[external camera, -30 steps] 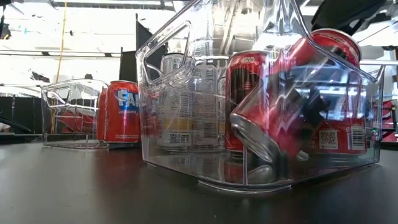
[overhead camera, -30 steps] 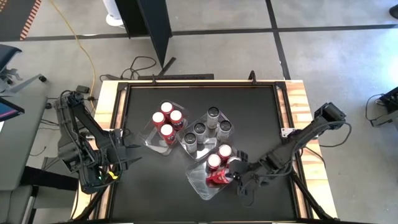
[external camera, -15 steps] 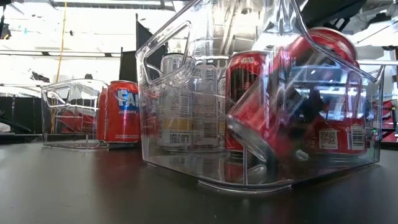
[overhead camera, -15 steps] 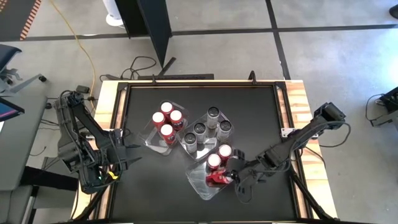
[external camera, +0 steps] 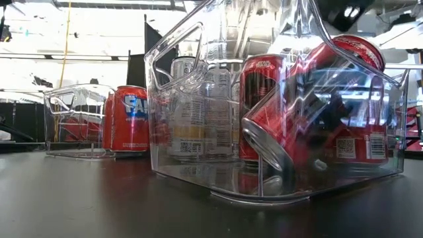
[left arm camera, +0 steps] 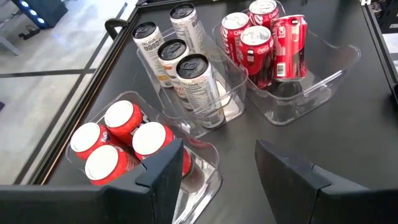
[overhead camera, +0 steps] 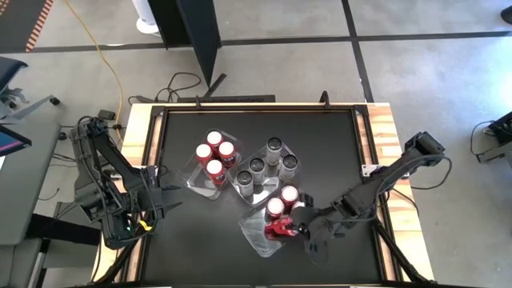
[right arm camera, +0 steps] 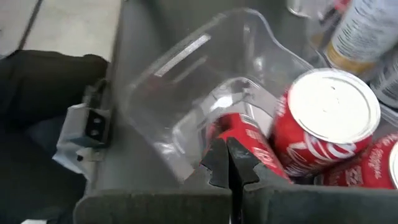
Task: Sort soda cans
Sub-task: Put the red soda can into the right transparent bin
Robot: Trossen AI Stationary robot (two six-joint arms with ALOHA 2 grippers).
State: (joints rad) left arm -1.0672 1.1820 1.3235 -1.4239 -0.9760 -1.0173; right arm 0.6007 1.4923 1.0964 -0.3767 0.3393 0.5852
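Dark desk (overhead camera: 320, 152) framed in pale wood, seen from above with an arm at each side. Three clear plastic trays side by side near the middle, running on a diagonal: left tray (overhead camera: 194, 182) holding four upright red soda cans (overhead camera: 214, 154) with silver tops; middle tray (overhead camera: 240, 185) holding four upright silver-grey cans (overhead camera: 258, 166) with dark tops; front tray (overhead camera: 258, 237) nearest the right arm, holding upright red cans (overhead camera: 283, 200) at its far end and one tilted red can (external camera: 310, 109) leaning at a slant, silver bottom pointing down toward the tray floor, top end raised near the tray's rim. Right gripper (right arm camera: 229, 163) lowered to the front tray beside the tilted red can, fingers pressed fully together, tips just over that can's side; cannot tell whether touching it, nothing clamped between them. Left gripper (left arm camera: 217, 168) off to the desk's left edge, well apart from the trays, fingers spread about halfway, nothing between them, facing the three trays. Low view: front tray closest, tilted can behind its clear wall, middle and left trays farther back.
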